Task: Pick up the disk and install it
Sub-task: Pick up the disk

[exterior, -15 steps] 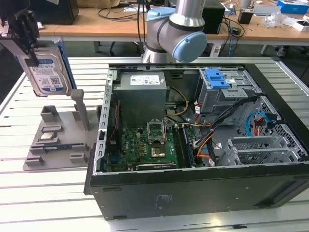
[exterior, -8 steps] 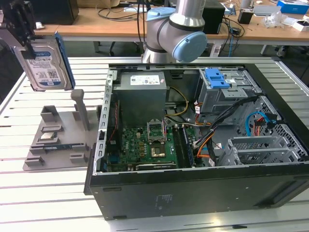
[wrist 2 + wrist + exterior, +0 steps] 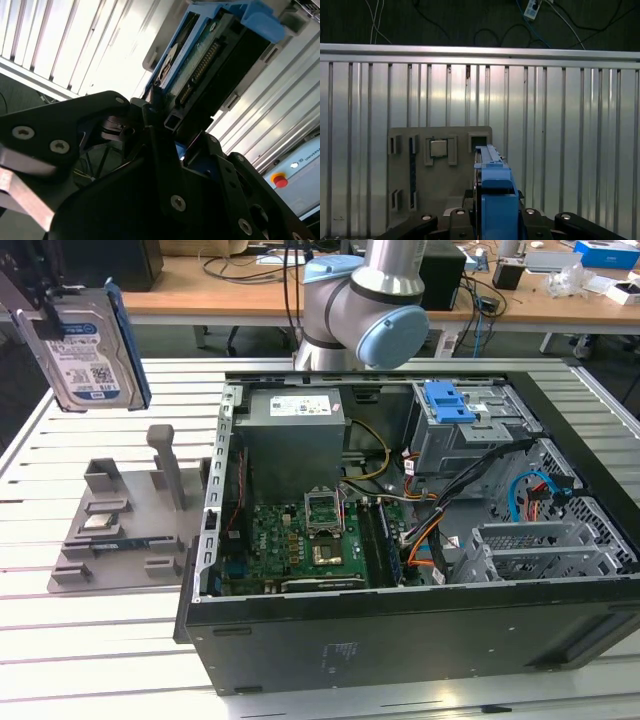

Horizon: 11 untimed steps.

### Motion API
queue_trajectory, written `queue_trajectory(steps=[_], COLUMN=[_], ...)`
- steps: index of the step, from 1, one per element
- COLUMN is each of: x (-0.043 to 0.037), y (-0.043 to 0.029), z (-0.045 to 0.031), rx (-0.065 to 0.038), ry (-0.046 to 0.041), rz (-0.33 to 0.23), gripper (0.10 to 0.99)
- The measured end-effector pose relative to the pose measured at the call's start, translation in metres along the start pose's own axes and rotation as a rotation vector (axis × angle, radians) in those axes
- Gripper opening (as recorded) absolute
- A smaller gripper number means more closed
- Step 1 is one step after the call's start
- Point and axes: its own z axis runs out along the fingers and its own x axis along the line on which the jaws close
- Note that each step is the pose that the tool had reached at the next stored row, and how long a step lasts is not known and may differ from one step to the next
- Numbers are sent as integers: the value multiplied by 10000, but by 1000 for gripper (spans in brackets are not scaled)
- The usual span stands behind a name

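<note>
My end effector point(image 3: 165, 122) is clamped shut on one end of the disk point(image 3: 200, 55). In the second wrist view I see the drive's circuit-board side and its connector row, with a blue tab point(image 3: 260, 22) at the far end. The first wrist view turns the disk edge-on into a narrow blue strip. Beyond it the grey fixture point(image 3: 440, 175) lies on the slatted bench point(image 3: 570, 125), with a small square chip point(image 3: 438, 148) seated in one pocket.

The exterior view alone gives me the label face. There the disk hangs upright in the air at the exterior view's left, above the fixture and clear of it. The open computer case point(image 3: 400, 640) sits well apart toward the exterior view's right, with a blue bracket point(image 3: 447, 402) near its far wall. In the first wrist view the bench's edge runs past the fixture, with dark floor beyond.
</note>
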Motion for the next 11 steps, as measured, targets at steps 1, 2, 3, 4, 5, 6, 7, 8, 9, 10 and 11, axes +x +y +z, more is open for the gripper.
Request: queue_trajectory(steps=[1,2,3,4,5,6,7,8,9,10,11], x=[-2,-3,-5,-7,-8,-11,-13,-15,-17,-19,-22], y=[0,1,1,2,2,3,3,4,4,5,5], z=[-27,-58,-96,-123,-152,-182,-219,-252,-283,-318,-367], rx=[0,0,0,0,0,1,0,0,0,1,1], ry=[0,0,0,0,0,0,0,0,0,0,0], rz=[0,0,0,0,0,1,0,1,1,0,0], gripper=[365,365,365,365,365,365,365,365,365,365,365])
